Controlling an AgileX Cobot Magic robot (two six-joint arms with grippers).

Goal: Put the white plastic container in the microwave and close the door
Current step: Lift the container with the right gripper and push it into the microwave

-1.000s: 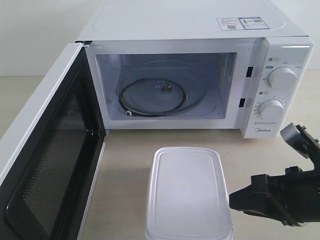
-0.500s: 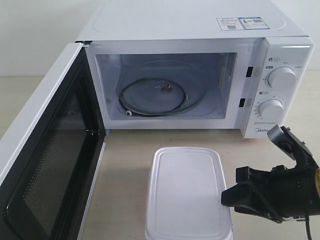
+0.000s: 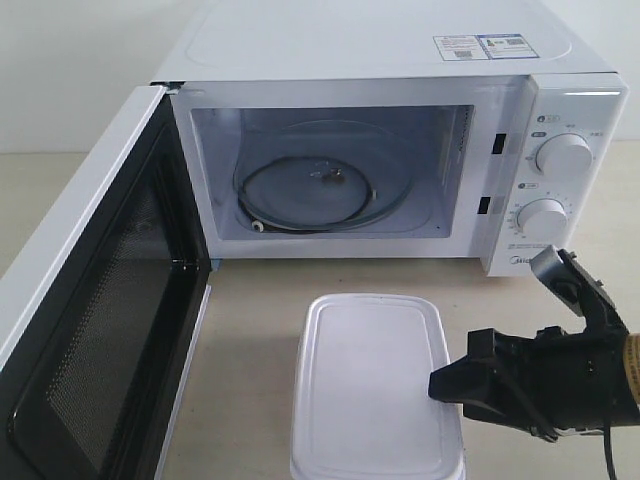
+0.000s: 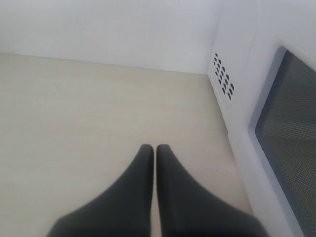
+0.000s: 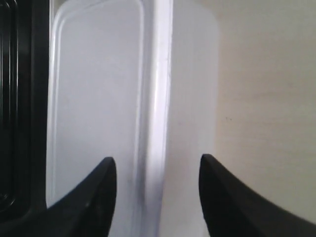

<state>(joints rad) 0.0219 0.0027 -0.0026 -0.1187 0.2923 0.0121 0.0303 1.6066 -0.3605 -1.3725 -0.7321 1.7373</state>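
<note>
box (image 3: pixel 372 385) sits on the table (image 3: pixel 250 320) in front of the open microwave (image 3: pixel 380 50). your right gripper (image 5: pixel 155 159) is spread at its right edge. likely light, slick, flexy: pinch lid rim and wall.

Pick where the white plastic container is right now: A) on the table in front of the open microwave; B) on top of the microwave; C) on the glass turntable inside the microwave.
A: the white plastic container rests on the table in front of the microwave, whose turntable is bare.
</note>
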